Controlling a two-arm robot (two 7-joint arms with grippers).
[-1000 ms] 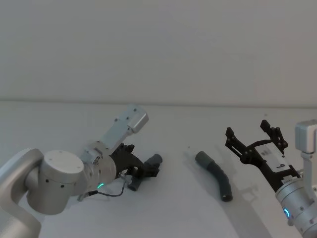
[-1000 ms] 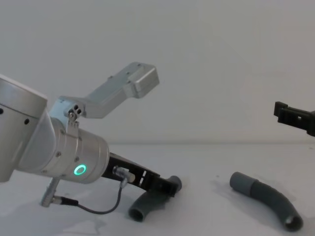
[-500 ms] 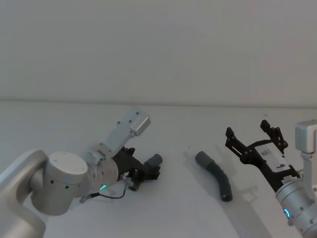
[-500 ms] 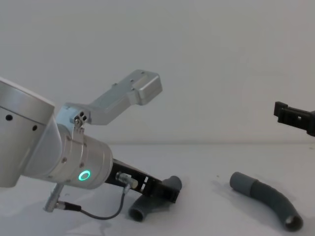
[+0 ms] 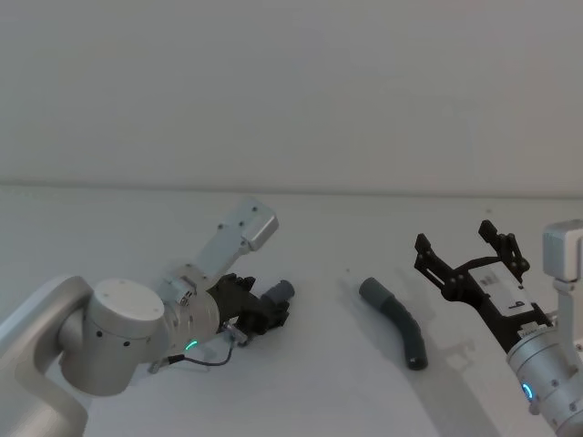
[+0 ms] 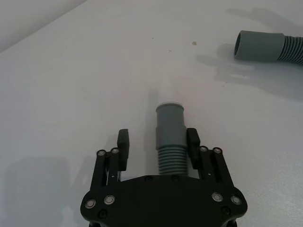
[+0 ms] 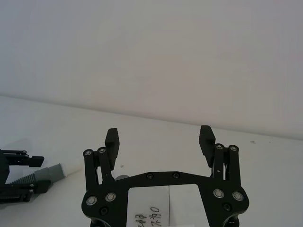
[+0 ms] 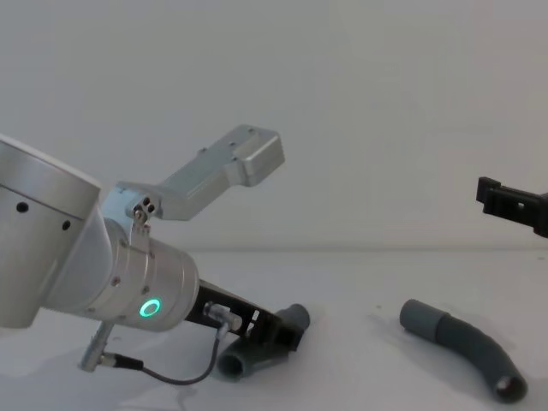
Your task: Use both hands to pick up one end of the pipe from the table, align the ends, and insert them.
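On the table (image 5: 328, 391), one grey pipe (image 6: 169, 124) piece lies between the fingers of my left gripper (image 6: 157, 138). The gripper is open: one finger (image 6: 191, 141) is against the ribbed part and the other stands a little off it. The pale-tipped collar end points away from the wrist. In the head view this piece (image 5: 281, 292) pokes out of the left gripper (image 5: 271, 311). The second piece (image 5: 398, 320), with its wider socket end (image 6: 259, 46), lies alone to the right. My right gripper (image 5: 457, 238) hovers open beyond it, holding nothing.
The left arm's silver wrist with its green ring light (image 8: 152, 308) and a loose cable (image 8: 184, 375) sit low over the table. A plain pale wall stands behind. Bare table lies between the two pipe pieces.
The left wrist has turned and pushed slightly forward around its pipe piece, which shifted a little on the table. The right gripper and the second piece have stayed still.
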